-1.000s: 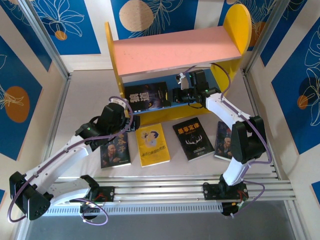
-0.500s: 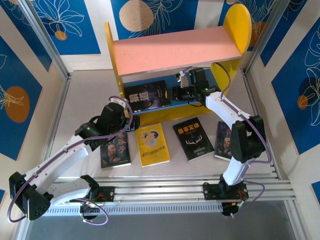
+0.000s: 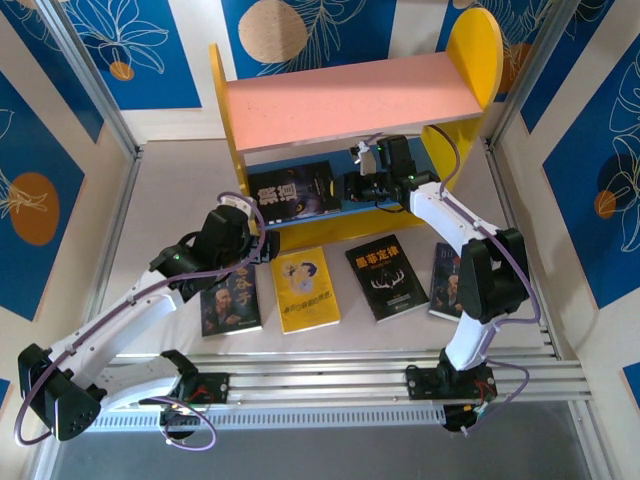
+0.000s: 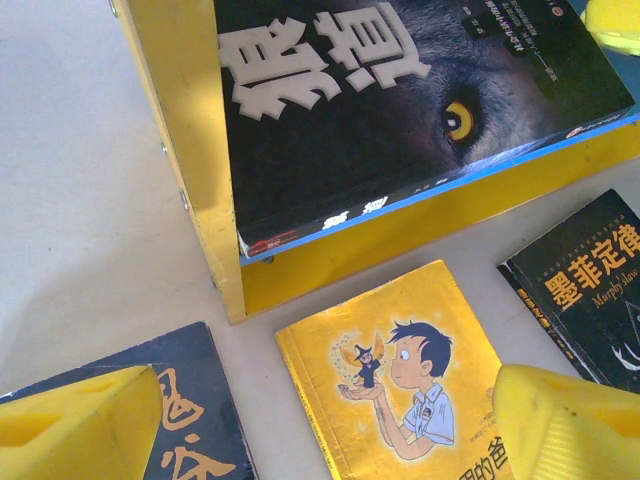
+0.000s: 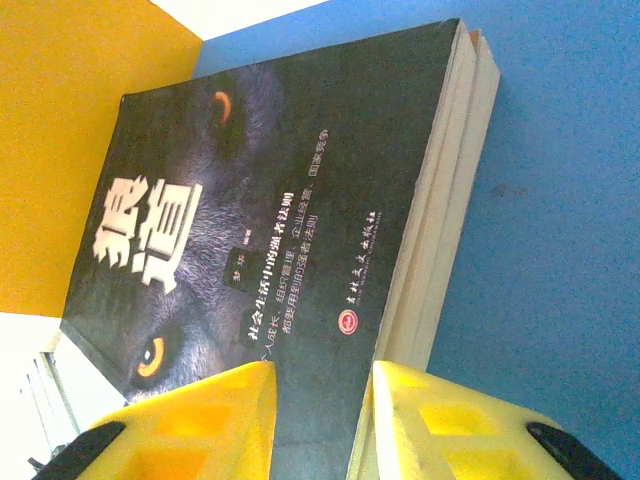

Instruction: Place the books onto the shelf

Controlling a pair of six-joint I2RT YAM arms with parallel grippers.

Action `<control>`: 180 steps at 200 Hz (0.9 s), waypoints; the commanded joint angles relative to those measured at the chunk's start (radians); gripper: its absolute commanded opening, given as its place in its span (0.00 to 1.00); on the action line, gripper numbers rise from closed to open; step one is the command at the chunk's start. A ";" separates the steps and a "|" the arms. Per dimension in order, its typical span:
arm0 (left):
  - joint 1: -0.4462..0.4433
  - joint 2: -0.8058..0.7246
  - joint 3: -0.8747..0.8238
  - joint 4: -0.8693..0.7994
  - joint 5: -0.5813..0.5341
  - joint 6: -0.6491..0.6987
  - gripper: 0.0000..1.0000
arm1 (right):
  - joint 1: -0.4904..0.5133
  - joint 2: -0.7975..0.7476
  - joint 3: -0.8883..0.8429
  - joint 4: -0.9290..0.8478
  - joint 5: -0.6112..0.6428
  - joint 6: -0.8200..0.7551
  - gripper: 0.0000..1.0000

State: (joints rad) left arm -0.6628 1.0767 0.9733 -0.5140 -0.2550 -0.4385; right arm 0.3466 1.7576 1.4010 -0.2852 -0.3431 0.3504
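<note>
Books (image 3: 305,290), five thin paperbacks in all, lie mostly in a row on the pale table (image 3: 170,200), flat and face up. At the left is a dark portrait book (image 3: 231,300) showing a man's face, its top end hidden behind the left arm. The left gripper (image 4: 325,400) hangs above the table there, its yellow jaws wide apart and holding nothing. Next comes the yellow book (image 4: 400,370), with a cartoon boy cupping a tiny winged figure in his hands. Then the antler book (image 3: 386,277), black with gold characters. Last is a second portrait book (image 3: 446,280), partly covered by the right arm.

Behind the row stands one shelf (image 3: 350,100) with yellow sides, straight at the left and rounded at the right, a pink upper board and a blue lower board. The wolf book (image 5: 280,200) lies on the blue board against the left side — black, with amber eyes and big pale characters. The right gripper (image 5: 322,385) reaches in from the right, its jaws nearly together at that book's edge.

The count is four on the table and one on the shelf — two portraits, two black, one yellow.
</note>
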 commanded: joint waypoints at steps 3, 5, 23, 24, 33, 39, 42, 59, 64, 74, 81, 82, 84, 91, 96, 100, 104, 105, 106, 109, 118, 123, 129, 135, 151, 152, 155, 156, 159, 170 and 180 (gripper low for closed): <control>0.013 -0.011 0.022 -0.017 -0.014 0.003 0.86 | 0.013 0.014 0.038 0.014 -0.034 0.012 0.31; 0.013 -0.011 0.022 -0.017 -0.015 0.002 0.86 | 0.012 0.015 0.039 0.014 -0.034 0.013 0.31; 0.014 -0.011 0.021 -0.012 -0.014 0.002 0.86 | 0.012 0.021 0.042 0.019 -0.039 0.019 0.31; 0.014 -0.012 0.021 -0.012 -0.014 0.002 0.86 | 0.013 0.022 0.043 0.019 -0.039 0.019 0.31; 0.013 -0.011 0.020 -0.014 -0.015 0.003 0.86 | 0.014 0.023 0.044 0.021 -0.039 0.022 0.31; 0.014 -0.012 0.021 -0.014 -0.015 0.003 0.86 | 0.015 0.024 0.044 0.023 -0.040 0.021 0.31; 0.013 -0.012 0.020 -0.014 -0.015 0.003 0.86 | 0.015 0.025 0.043 0.023 -0.040 0.022 0.31; 0.014 -0.012 0.019 -0.014 -0.016 0.003 0.86 | 0.017 0.025 0.043 0.023 -0.036 0.024 0.31; 0.014 -0.012 0.018 -0.013 -0.016 0.003 0.86 | 0.015 0.027 0.045 0.024 -0.036 0.025 0.31; 0.014 -0.011 0.015 -0.011 -0.015 0.004 0.86 | 0.017 0.027 0.045 0.027 -0.037 0.030 0.31; 0.014 -0.011 0.013 -0.009 -0.015 0.002 0.86 | 0.019 0.027 0.044 0.029 -0.037 0.031 0.31; 0.014 -0.011 0.013 -0.008 -0.015 0.003 0.86 | 0.019 0.028 0.044 0.029 -0.037 0.032 0.31; 0.014 -0.011 0.013 -0.008 -0.014 0.003 0.86 | 0.019 0.027 0.045 0.029 -0.037 0.033 0.31; 0.014 -0.009 0.013 -0.006 -0.015 0.002 0.86 | 0.021 0.028 0.044 0.031 -0.037 0.033 0.31; 0.014 -0.009 0.014 -0.007 -0.013 0.002 0.86 | 0.022 0.027 0.043 0.032 -0.038 0.035 0.31; 0.014 -0.008 0.015 -0.006 -0.013 0.001 0.86 | 0.022 0.027 0.045 0.032 -0.036 0.035 0.31; 0.013 -0.009 0.014 -0.006 -0.012 0.002 0.86 | 0.023 0.028 0.044 0.032 -0.034 0.036 0.31; 0.013 -0.009 0.013 -0.006 -0.012 0.002 0.86 | 0.023 0.028 0.044 0.032 -0.035 0.036 0.31; 0.013 -0.008 0.013 -0.007 -0.012 0.002 0.86 | 0.023 0.028 0.045 0.032 -0.035 0.036 0.31; 0.013 -0.009 0.014 -0.006 -0.012 0.003 0.86 | 0.023 0.028 0.046 0.032 -0.035 0.036 0.31; 0.013 -0.011 0.013 -0.008 -0.014 0.004 0.86 | 0.023 0.029 0.047 0.032 -0.034 0.035 0.32; 0.014 -0.010 0.013 -0.008 -0.015 0.003 0.86 | 0.024 0.030 0.047 0.032 -0.034 0.036 0.31; 0.013 -0.011 0.013 -0.008 -0.015 0.004 0.86 | 0.024 0.032 0.048 0.032 -0.035 0.037 0.31; 0.013 -0.012 0.013 -0.008 -0.015 0.003 0.86 | 0.024 0.034 0.050 0.034 -0.034 0.039 0.31; 0.014 -0.012 0.013 -0.008 -0.013 0.003 0.86 | 0.026 0.036 0.051 0.038 -0.037 0.042 0.31; 0.014 -0.012 0.013 -0.008 -0.013 0.003 0.86 | 0.025 0.036 0.051 0.038 -0.037 0.042 0.31; 0.013 -0.012 0.012 -0.008 -0.013 0.003 0.86 | 0.026 0.036 0.051 0.038 -0.038 0.042 0.31; 0.014 -0.012 0.012 -0.008 -0.013 0.004 0.86 | 0.027 0.036 0.052 0.038 -0.038 0.042 0.31; 0.014 -0.012 0.011 -0.007 -0.013 0.002 0.86 | 0.026 0.036 0.052 0.039 -0.036 0.043 0.31; 0.013 -0.012 0.011 -0.006 -0.014 0.001 0.86 | 0.026 0.038 0.051 0.041 -0.035 0.045 0.31; 0.014 -0.012 0.011 -0.006 -0.015 0.001 0.86 | 0.028 0.037 0.050 0.042 -0.036 0.047 0.32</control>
State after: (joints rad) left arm -0.6628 1.0767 0.9733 -0.5137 -0.2550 -0.4389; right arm 0.3470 1.7790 1.4139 -0.2810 -0.3393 0.3805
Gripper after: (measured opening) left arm 0.859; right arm 0.315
